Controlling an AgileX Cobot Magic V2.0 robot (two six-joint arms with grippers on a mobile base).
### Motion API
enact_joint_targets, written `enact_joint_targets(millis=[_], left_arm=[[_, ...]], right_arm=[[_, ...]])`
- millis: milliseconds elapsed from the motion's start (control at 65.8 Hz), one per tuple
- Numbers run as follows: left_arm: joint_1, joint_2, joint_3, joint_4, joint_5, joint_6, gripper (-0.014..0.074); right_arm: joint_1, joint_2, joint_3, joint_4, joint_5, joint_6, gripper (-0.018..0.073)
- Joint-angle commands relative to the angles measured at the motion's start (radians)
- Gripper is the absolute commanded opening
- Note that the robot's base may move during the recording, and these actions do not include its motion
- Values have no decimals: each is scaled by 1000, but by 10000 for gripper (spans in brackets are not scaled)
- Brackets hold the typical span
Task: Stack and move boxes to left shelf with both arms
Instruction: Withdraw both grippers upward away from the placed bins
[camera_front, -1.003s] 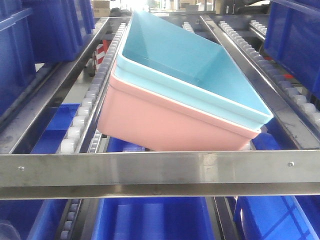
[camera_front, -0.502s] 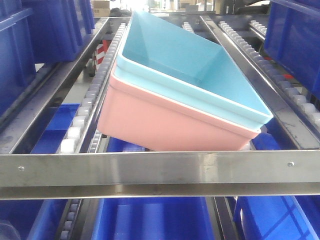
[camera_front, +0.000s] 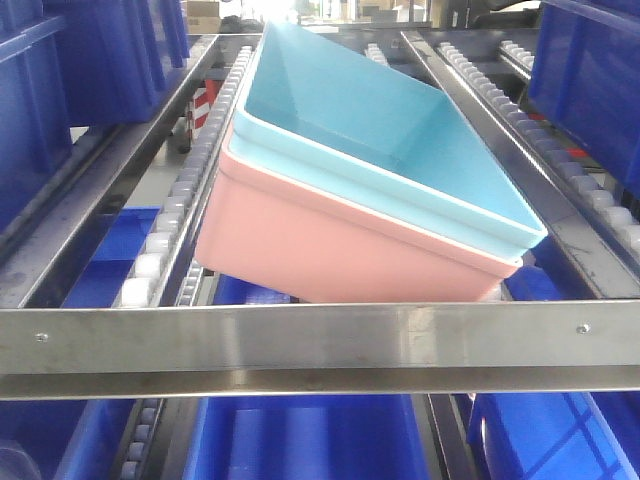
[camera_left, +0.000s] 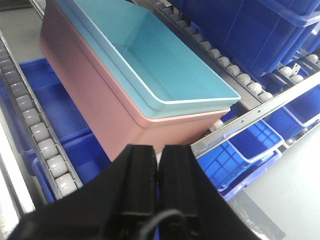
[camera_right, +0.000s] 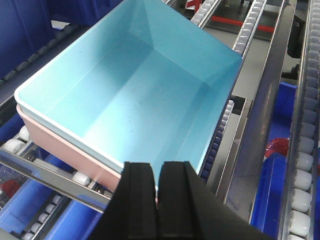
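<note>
The light blue box (camera_front: 390, 140) sits nested inside the pink box (camera_front: 320, 250); the pair rests askew on the sloping steel shelf (camera_front: 320, 345), its low end just behind the front crossbar, its sides over the white roller tracks (camera_front: 190, 175). Dark blue bins (camera_front: 300, 440) stand below and to both sides. The left pincer (camera_left: 157, 165) has its two black fingers pressed together, holding nothing, just off the pink box's near corner. The right pincer (camera_right: 157, 182) is likewise closed and empty, at the blue box's near rim.
</note>
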Motion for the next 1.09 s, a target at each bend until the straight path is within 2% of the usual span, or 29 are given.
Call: enact_joint_targets(millis=[0,182,258,289,304,319,380,426,502,654,927,1003,1079], left_arm=[[-7,-2,-27,3,-81,2,-1],[-7,-2,-25,1,-83,2,-1],[-7,-8,-21,-38,-76,11,-1],[-7,-14,-20,-105,-63,56,-1],[-7,-18,-20,-148,-59,99,-1],[-5,-28,-18,-206,-57,185,-1],[-1,-54,-1,-316,-65,343,-1],[10,-81,17,-339,-75,390,-1],[55,-152,72,-342,-91,393,-1],[202,-319,203,-346,-91,393,-1],[546,-617,432,-383,-91,393,-1],[636,-666,483,-386,-112,393,-1],[714,-668,535,-386,-181,393,-1]], right_arm=[[2,-5,-30,-18,-84,-5,54],[2,-5,-30,-18,-83,-5,54],[2,-5,-30,-18,-82,-5,54],[2,-5,-30,-18,-82,-5,54],[2,-5,-30,-18,-82,-5,54],[2,-5,-30,-18,-82,-5,54],[2,-5,-30,-18,-82,-5,54],[2,-5,-30,-18,-82,-5,54],[2,-5,-30,-18,-82,-5,54],[2,-5,-30,-18,-81,-5,54],[2,-5,-30,-18,-81,-5,54],[2,-5,-30,-18,-81,-5,54],[2,-5,-30,-18,-81,-5,54]])
